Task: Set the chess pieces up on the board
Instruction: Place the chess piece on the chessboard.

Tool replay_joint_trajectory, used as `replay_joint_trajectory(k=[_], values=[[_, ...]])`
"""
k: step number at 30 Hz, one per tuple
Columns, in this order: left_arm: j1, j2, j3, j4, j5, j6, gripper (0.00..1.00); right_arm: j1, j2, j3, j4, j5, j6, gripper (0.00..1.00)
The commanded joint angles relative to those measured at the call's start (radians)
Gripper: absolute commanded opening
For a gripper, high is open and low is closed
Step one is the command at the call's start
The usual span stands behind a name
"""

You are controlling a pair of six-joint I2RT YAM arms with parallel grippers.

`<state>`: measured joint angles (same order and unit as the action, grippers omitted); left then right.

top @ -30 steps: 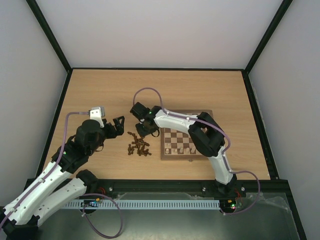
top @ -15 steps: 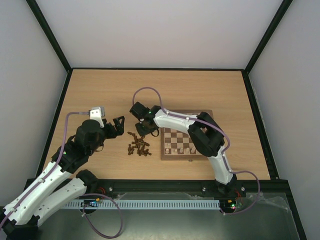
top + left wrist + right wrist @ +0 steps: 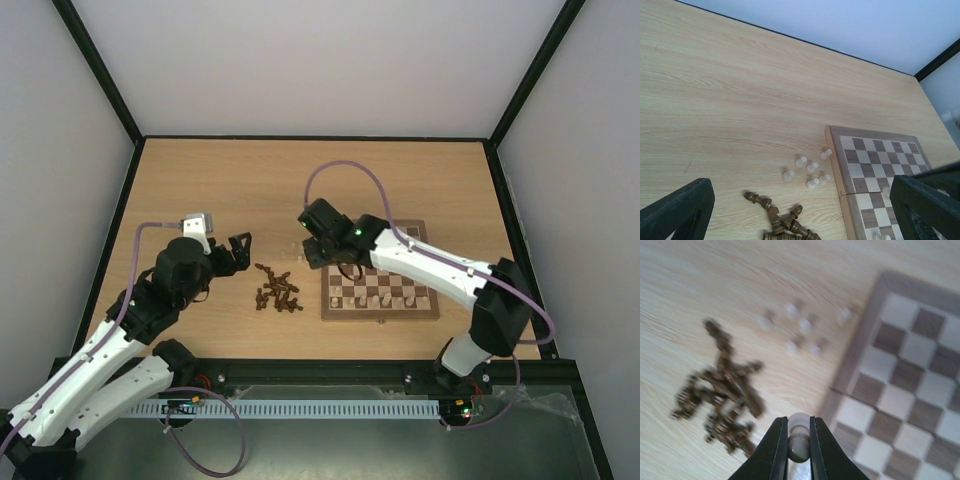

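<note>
Our right gripper (image 3: 799, 426) is pressed shut on one pale chessman (image 3: 799, 447), whose rounded head shows between the two dark fingers. A second ago this gripper sat low over the loose pieces just left of the board (image 3: 380, 315), with its jaws not yet fully together. Now it has lifted and swung right, and it hangs above the board's left edge, toward the far corner.

We judge that the pick is done and the carry is under way, so what remains for this piece is setting it down on its square. Several pale pieces (image 3: 385, 298) already stand along the board's near row, so this one probably belongs near them.

A few more pale chessmen (image 3: 810, 170) lie on the table (image 3: 200, 180) just beside the board's left border. The dark pile (image 3: 277, 290) lies a little further left and nearer to us, apparently untouched. We therefore read the task as early on.

The right arm has unfolded. Its elbow, which was bent over the board, now juts out to the near right, and the forearm reaches left and far across the squares to the wrist.

Our left gripper (image 3: 238, 252) has not shifted. It hovers left of the dark pile with its fingers spread wide and nothing between them.
</note>
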<state>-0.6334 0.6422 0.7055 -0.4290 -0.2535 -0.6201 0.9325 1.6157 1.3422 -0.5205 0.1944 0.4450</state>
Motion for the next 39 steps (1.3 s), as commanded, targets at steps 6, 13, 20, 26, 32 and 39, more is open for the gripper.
replay_joint_trajectory(k=[6, 13, 20, 26, 32, 39], values=[[0.006, 0.048, -0.018, 0.062, 0.04, 0.009, 0.99, -0.016, -0.179, -0.29, -0.133, 0.1, 0.141, 0.09], [0.006, 0.073, -0.017, 0.077, 0.054, 0.014, 0.99, -0.037, -0.202, -0.379, -0.073, 0.061, 0.156, 0.09], [0.006, 0.071, -0.022, 0.077, 0.048, 0.011, 1.0, -0.039, -0.155, -0.394, -0.024, 0.031, 0.141, 0.1], [0.006, 0.068, -0.025, 0.076, 0.044, 0.01, 0.99, -0.04, -0.12, -0.398, 0.0, 0.01, 0.135, 0.1], [0.006, 0.07, -0.027, 0.078, 0.042, 0.013, 1.0, -0.039, -0.109, -0.409, 0.007, 0.003, 0.136, 0.1], [0.006, 0.074, -0.027, 0.082, 0.042, 0.014, 0.99, -0.039, -0.104, -0.416, 0.003, -0.001, 0.139, 0.11]])
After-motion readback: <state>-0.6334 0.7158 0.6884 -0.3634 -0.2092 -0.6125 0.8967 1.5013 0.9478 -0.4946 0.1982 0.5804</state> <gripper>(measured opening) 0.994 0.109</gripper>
